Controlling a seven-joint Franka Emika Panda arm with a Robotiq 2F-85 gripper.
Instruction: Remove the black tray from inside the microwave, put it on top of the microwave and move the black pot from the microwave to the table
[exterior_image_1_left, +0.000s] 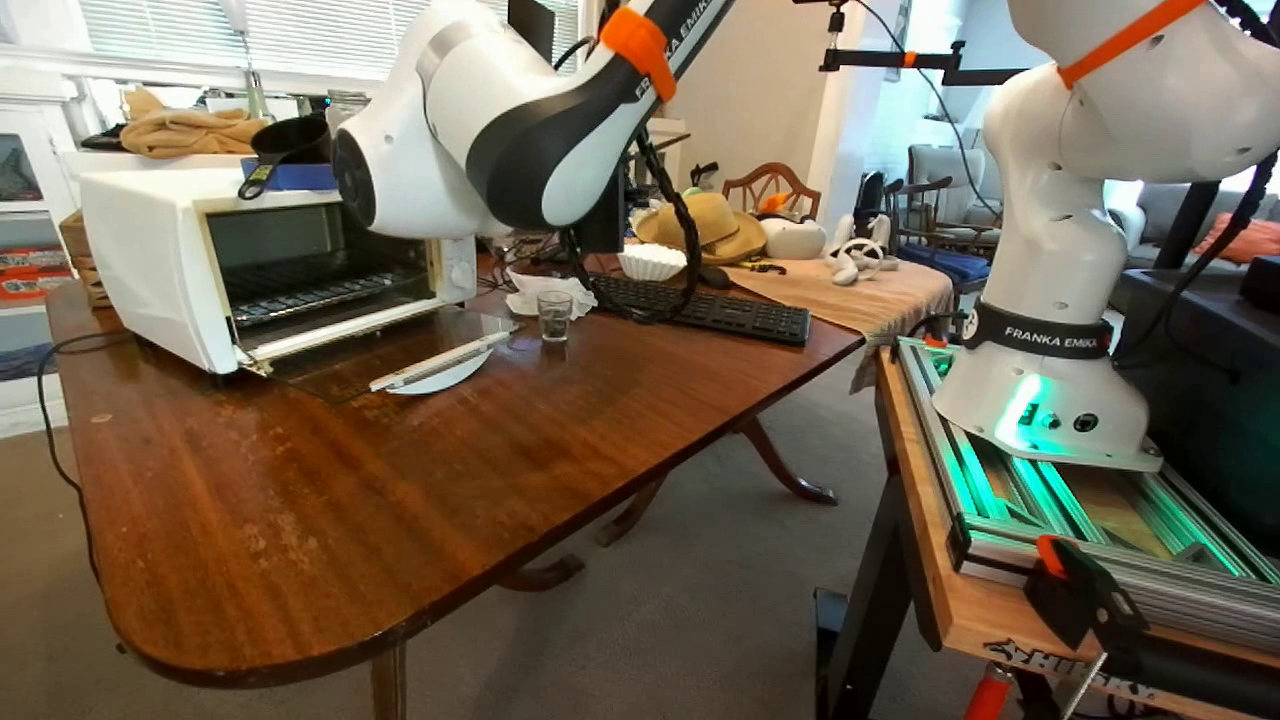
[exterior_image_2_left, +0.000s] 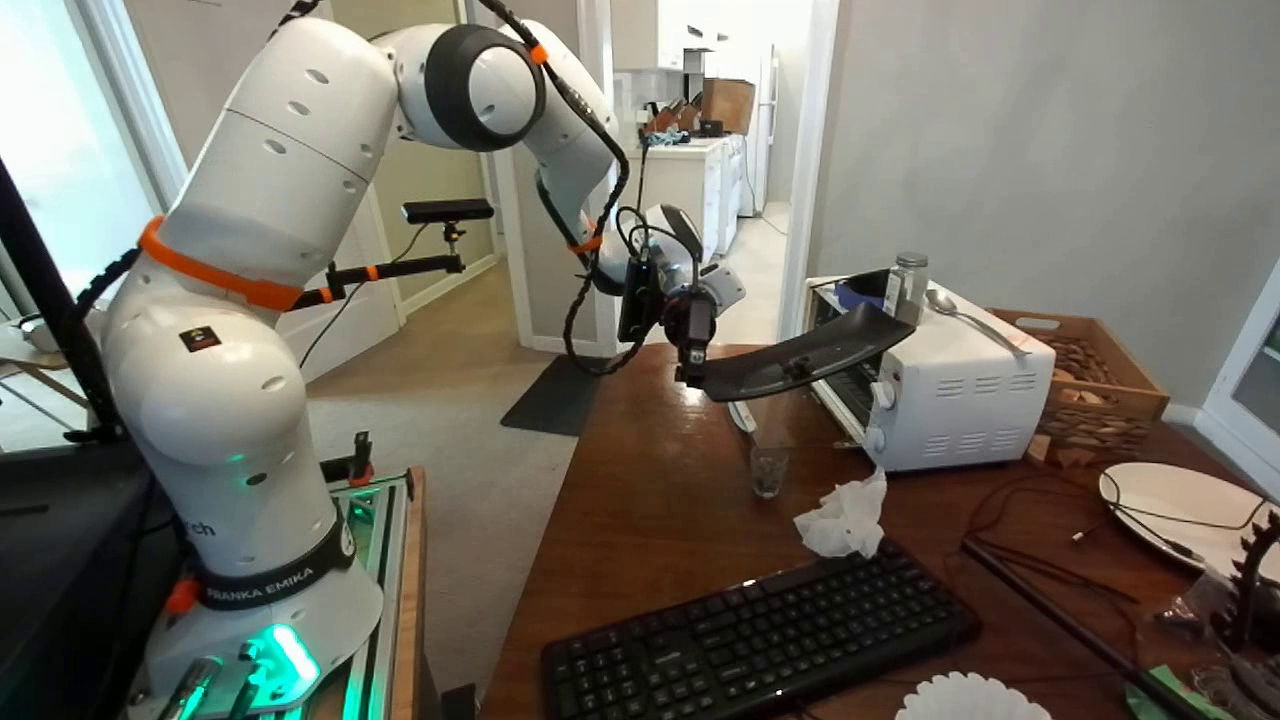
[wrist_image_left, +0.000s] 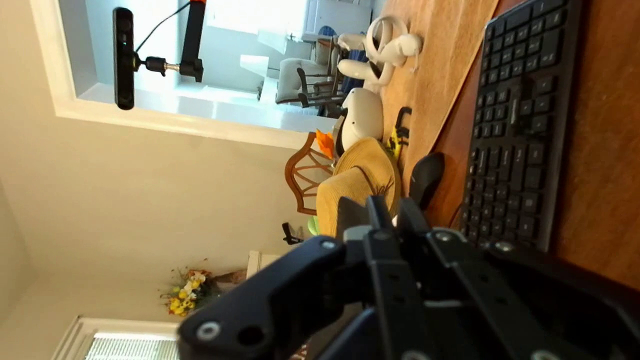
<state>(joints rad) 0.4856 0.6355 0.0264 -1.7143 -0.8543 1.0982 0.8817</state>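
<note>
In an exterior view my gripper (exterior_image_2_left: 693, 374) is shut on the near end of the black tray (exterior_image_2_left: 805, 355), held in the air above the table (exterior_image_2_left: 640, 480). The tray tilts, its far end rising towards the front top corner of the microwave (exterior_image_2_left: 960, 400); whether they touch I cannot tell. In the wrist view the fingers are close together at the gripper (wrist_image_left: 393, 212), with part of the dark tray (wrist_image_left: 348, 215) beside them. The microwave (exterior_image_1_left: 160, 260) has its door down and a wire rack inside. On top, over a blue box, rests the black pot (exterior_image_1_left: 290, 140).
A glass jar (exterior_image_2_left: 907, 288) and a spoon (exterior_image_2_left: 975, 322) are also on the microwave's top. Before it stand a drinking glass (exterior_image_1_left: 554, 316), a pale flat utensil (exterior_image_1_left: 440, 365) and crumpled tissue (exterior_image_2_left: 845, 515). A keyboard (exterior_image_2_left: 760, 640) lies nearer the robot, a woven basket (exterior_image_2_left: 1090, 370) behind.
</note>
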